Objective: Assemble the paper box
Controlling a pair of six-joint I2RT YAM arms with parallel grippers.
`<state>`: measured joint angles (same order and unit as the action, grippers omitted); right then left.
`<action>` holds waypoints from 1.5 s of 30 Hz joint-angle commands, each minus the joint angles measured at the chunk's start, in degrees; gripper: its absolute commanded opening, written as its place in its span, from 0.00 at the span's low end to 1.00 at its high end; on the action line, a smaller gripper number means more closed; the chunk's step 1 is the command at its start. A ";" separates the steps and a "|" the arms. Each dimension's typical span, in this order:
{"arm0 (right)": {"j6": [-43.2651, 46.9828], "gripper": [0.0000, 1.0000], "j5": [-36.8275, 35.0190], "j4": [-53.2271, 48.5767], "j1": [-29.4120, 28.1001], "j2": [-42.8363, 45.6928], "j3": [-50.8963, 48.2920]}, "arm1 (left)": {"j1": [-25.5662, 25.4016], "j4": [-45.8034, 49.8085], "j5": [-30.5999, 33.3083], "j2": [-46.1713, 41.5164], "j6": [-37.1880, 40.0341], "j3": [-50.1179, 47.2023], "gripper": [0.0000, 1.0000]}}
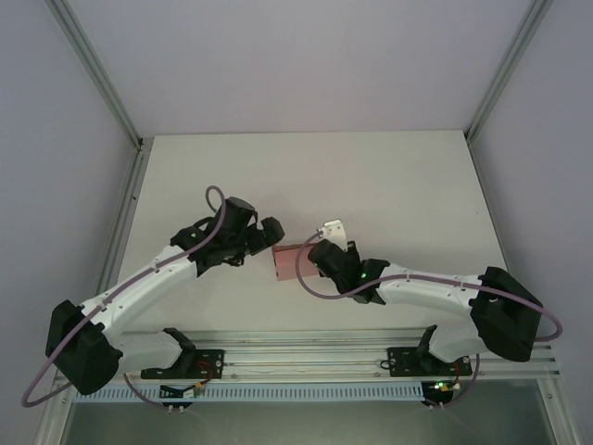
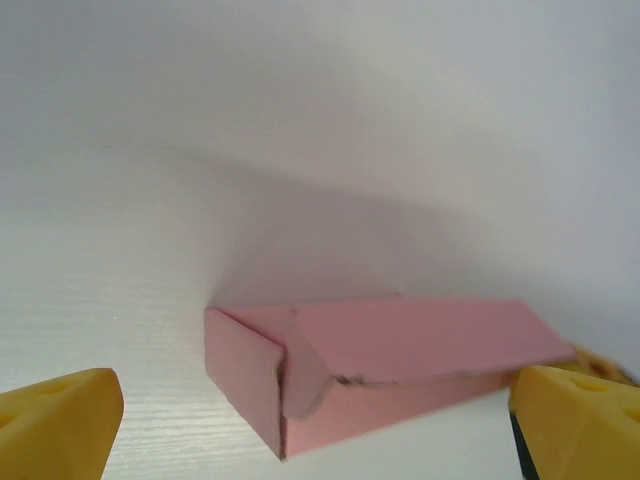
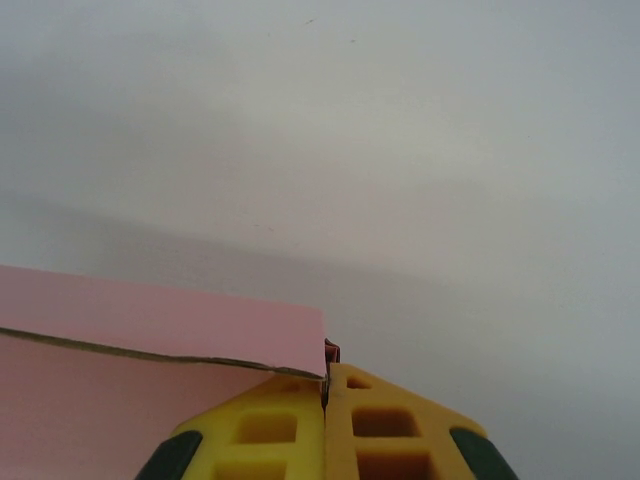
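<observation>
White table (image 1: pixel 398 185): paper box (image 2: pixel 400 350) lies lengthwise beyond the wide-spread left gripper (image 2: pixel 320 425); the closed right gripper (image 3: pixel 325 400) seemingly pinches its corner.

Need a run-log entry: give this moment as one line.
paper box: folded, lid ajar | left gripper: open, facing box | right gripper: shut on box edge

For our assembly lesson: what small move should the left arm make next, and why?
Probably bring the left gripper down to the paper box to steady it: its fingers stand open but still short of it, the lid gapes slightly, and the right gripper seems pinched on one corner.
</observation>
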<state>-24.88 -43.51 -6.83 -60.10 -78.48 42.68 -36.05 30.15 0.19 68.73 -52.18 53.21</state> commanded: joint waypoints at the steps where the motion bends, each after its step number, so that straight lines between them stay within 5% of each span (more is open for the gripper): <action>1: -0.86 0.00 1.92 -2.81 -1.04 -0.36 -2.57 | 0.89 -4.66 -3.14 -0.35 -9.42 -4.50 1.00; 6: -1.14 0.00 1.92 -2.26 -1.34 -0.37 -3.04 | 1.29 -16.99 -6.63 0.91 -15.42 -11.16 0.99; 11: -1.50 0.00 1.68 -1.88 -1.47 -0.37 -3.03 | 1.31 -17.39 -7.07 1.87 -16.06 -12.54 0.90; 16: -3.86 0.00 1.67 -2.10 -1.52 -0.45 -2.93 | 1.09 -26.97 -7.51 2.50 -20.53 -19.90 0.75; 25: -6.60 0.00 1.67 -3.19 -1.76 0.37 -2.10 | -0.46 -29.86 -5.99 6.15 -19.62 -21.71 0.52; 32: -9.70 0.15 3.55 -3.35 -1.81 7.51 -3.81 | -1.10 -28.81 -3.71 5.16 -15.85 -21.97 0.46; 45: -14.42 0.73 4.07 -6.42 -1.24 12.51 -0.75 | -5.05 -31.54 0.05 5.39 -7.10 -21.98 0.44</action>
<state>-36.62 -38.87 -10.57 -61.56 -66.98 38.85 -40.01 -7.33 -0.89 72.58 -62.87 33.52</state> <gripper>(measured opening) 0.712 0.439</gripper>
